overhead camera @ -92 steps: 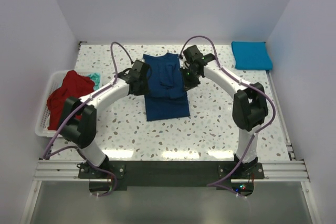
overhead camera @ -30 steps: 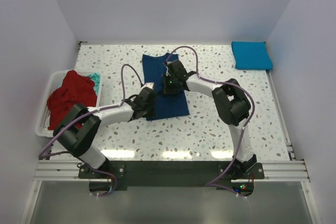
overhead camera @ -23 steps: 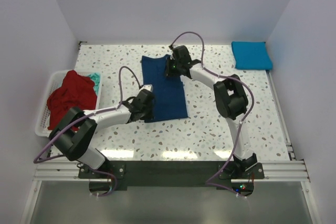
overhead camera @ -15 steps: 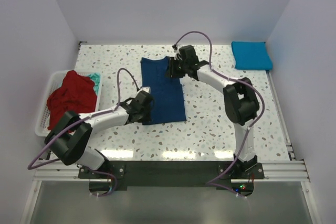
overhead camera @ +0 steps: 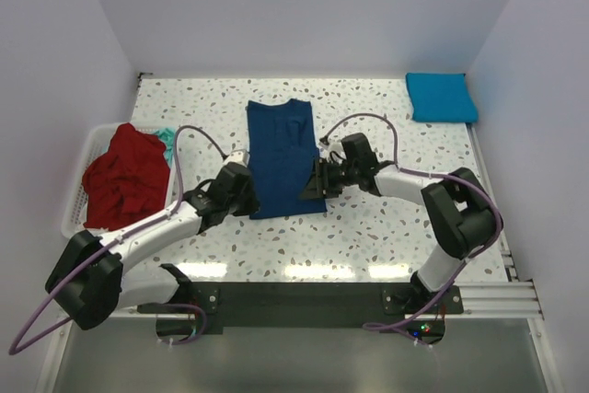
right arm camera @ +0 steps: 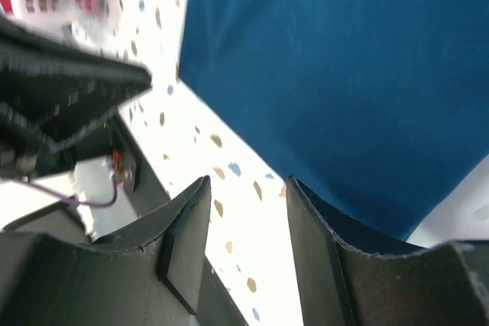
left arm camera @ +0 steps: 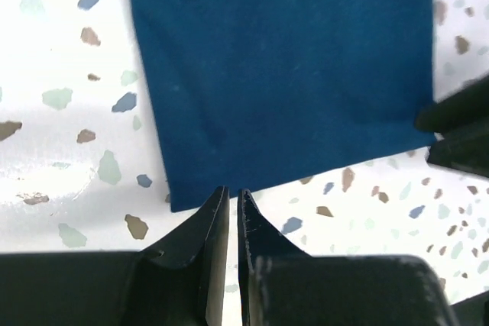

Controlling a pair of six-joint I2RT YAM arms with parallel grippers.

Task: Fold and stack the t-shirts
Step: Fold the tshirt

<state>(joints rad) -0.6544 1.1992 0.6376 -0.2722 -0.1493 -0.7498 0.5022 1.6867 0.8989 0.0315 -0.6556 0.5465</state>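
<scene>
Before me the counter [overhead camera: 386, 236] is white, flecked with brown, grey and blue chips. At its left edge sits a white slatted plastic basket [overhead camera: 99, 138]. An aluminium rail [overhead camera: 497, 298] runs along the near edge.

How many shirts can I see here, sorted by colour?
Navy blue t-shirt, flat on the table: 1
Turquoise-blue t-shirt, folded at the far right corner: 1
Red t-shirt, in the white basket: 1
Teal t-shirt, only a bit showing behind the red one: 1
Total: 4
</scene>
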